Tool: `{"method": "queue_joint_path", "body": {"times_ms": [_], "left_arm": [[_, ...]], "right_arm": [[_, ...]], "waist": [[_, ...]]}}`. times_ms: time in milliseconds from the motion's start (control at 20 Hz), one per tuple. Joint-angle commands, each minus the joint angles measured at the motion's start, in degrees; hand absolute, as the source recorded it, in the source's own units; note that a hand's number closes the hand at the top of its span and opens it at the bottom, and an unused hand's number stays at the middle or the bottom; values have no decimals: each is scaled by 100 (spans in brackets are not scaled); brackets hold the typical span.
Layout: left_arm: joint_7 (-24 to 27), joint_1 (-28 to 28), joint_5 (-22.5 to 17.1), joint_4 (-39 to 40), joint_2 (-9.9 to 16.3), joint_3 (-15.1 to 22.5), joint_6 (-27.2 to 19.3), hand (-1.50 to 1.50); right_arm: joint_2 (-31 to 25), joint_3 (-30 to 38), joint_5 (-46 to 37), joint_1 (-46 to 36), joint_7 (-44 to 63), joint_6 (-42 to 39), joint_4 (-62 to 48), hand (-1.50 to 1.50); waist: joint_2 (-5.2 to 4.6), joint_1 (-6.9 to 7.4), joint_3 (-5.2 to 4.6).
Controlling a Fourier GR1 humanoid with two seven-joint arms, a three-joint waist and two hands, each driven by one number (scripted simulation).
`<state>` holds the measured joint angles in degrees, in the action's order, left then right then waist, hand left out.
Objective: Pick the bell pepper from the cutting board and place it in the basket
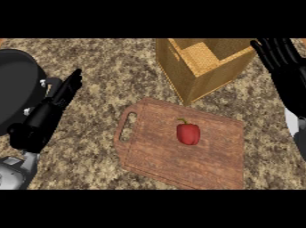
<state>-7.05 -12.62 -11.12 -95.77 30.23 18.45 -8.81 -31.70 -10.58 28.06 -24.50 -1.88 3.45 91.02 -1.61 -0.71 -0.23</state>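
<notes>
Red bell pepper lies mid cutting board, well apart from both hands: right hand open beside basket, left hand open, fingers straight, near pan

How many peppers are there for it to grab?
1. The red pepper lies near the middle of the cutting board, in front of the basket. Part of the basket's inside is hidden, so another could sit there.
</notes>
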Motion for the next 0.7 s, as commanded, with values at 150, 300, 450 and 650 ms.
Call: {"method": "queue_joint_path", "body": {"times_ms": [150, 300, 450, 650], "left_arm": [[-478, -95, 176, 768, -234, -280, -386, 0], [-512, 122, 30, 1131, -319, -341, -434, 0], [-506, 232, 42, 1306, -467, -359, -549, 0], [-362, 319, 36, 1474, -338, -507, -423, 0]], "right_arm": [[473, 111, 370, 28, -1334, -1438, -1232, 150], [530, -311, -534, -205, -2735, -1721, -92, 150], [1477, -818, -1054, 504, -3828, -1408, -64, -150], [2206, -1580, -2676, 1155, -3767, 632, 195, -150]], "waist": [[81, 187, 39], [122, 184, 53], [135, 86, 37], [192, 5, 15]]}}
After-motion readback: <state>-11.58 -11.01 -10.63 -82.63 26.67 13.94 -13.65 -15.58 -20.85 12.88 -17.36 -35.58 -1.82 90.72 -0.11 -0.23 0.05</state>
